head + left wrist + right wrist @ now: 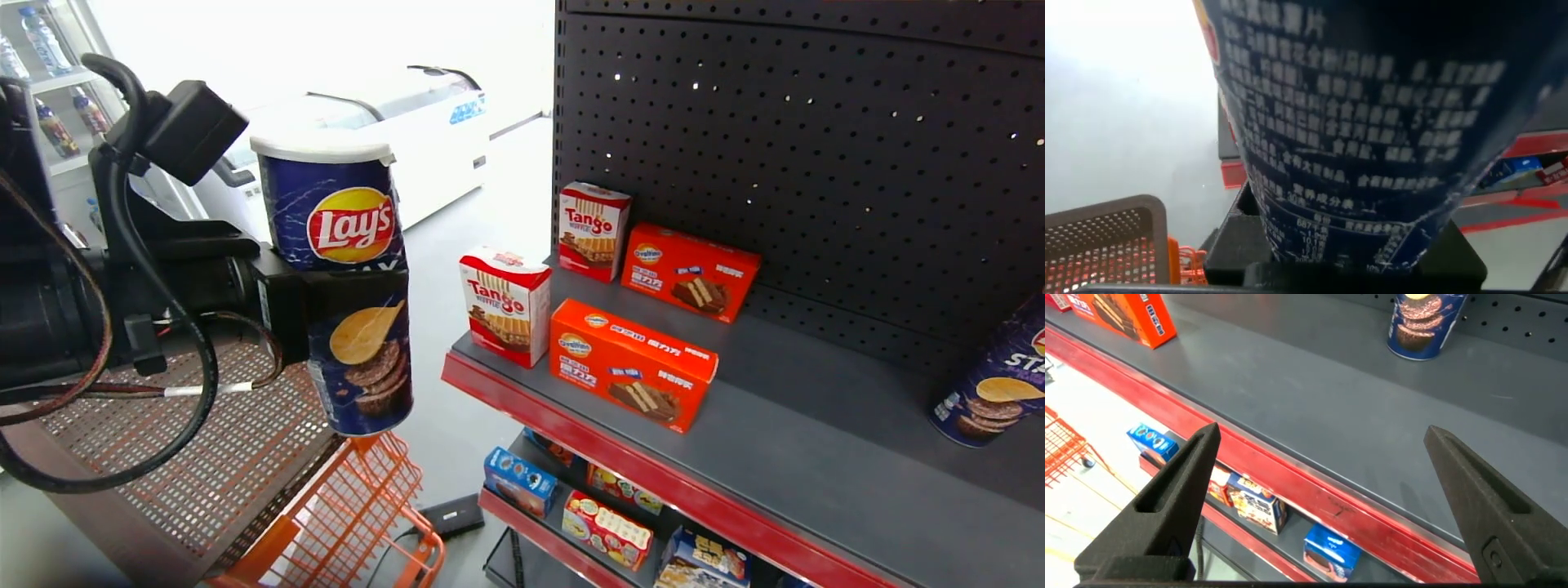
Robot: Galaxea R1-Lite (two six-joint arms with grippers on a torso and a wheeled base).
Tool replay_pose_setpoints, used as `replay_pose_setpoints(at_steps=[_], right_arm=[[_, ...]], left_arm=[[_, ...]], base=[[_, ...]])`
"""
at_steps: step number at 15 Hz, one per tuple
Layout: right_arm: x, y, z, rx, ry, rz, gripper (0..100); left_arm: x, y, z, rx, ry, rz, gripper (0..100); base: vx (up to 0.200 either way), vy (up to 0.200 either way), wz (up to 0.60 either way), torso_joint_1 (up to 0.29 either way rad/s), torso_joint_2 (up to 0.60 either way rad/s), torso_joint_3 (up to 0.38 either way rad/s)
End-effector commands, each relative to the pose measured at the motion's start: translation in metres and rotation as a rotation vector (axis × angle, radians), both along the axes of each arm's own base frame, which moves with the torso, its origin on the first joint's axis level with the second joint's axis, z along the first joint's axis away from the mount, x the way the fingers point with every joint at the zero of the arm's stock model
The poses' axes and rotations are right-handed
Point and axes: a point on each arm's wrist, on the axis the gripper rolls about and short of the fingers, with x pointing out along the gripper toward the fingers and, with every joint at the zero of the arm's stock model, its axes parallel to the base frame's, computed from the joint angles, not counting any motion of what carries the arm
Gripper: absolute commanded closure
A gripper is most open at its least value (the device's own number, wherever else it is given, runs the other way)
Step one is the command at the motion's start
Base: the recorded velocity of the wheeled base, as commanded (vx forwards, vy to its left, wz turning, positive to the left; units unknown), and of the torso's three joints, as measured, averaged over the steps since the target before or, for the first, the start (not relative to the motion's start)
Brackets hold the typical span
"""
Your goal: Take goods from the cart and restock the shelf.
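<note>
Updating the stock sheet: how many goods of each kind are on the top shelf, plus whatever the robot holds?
Chip cans: 2 (held chip can in the left tool, standing chip can on the shelf)
Orange boxes: 2 (front orange box, rear orange box)
Wafer boxes: 2 (front wafer box, rear wafer box)
Total: 6

Pale grey floor [449, 433] runs back to a white chest freezer [408, 147] with a curved glass lid, all washed out by hard bright light from beyond it. Off to the left stands a glass-door cooler [57, 82], bottles [39, 37] on its white racks. A black pegboard [816, 122] rises on the right, light pricking through some holes.
</note>
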Motion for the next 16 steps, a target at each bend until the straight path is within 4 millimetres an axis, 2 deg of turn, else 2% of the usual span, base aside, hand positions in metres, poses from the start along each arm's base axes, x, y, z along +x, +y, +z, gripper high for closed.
replay_pose_setpoints(at_steps=[1, 4, 8, 10, 16], right_arm=[[0.000, 0.000, 0.000, 0.000, 0.000, 0.002, 0], [0.000, 0.000, 0.000, 0.000, 0.000, 0.001, 0], [0.000, 0.000, 0.000, 0.000, 0.002, 0.001, 0], [0.000, 0.000, 0.000, -0.001, 0.000, 0.001, 0], [0.000, 0.000, 0.000, -0.001, 0.002, 0.001, 0]], left_arm=[[0.002, -0.008, 0.003, 0.005, 0.004, -0.033, 100], [0.009, -0.013, 0.006, -0.035, -0.082, -0.076, 100], [0.007, -0.015, -0.005, -0.036, -0.051, -0.149, 100], [0.008, -0.016, -0.004, -0.043, -0.052, -0.188, 100], [0.005, -0.019, -0.004, -0.046, -0.053, -0.222, 100]], base=[[0.000, 0.000, 0.00, 0.000, 0.00, 0.000], [0.000, 0.000, 0.00, 0.000, 0.00, 0.000], [0.000, 0.000, 0.00, 0.000, 0.00, 0.000], [0.000, 0.000, 0.00, 0.000, 0.00, 0.000], [0.000, 0.000, -0.60, 0.000, 0.00, 0.001]])
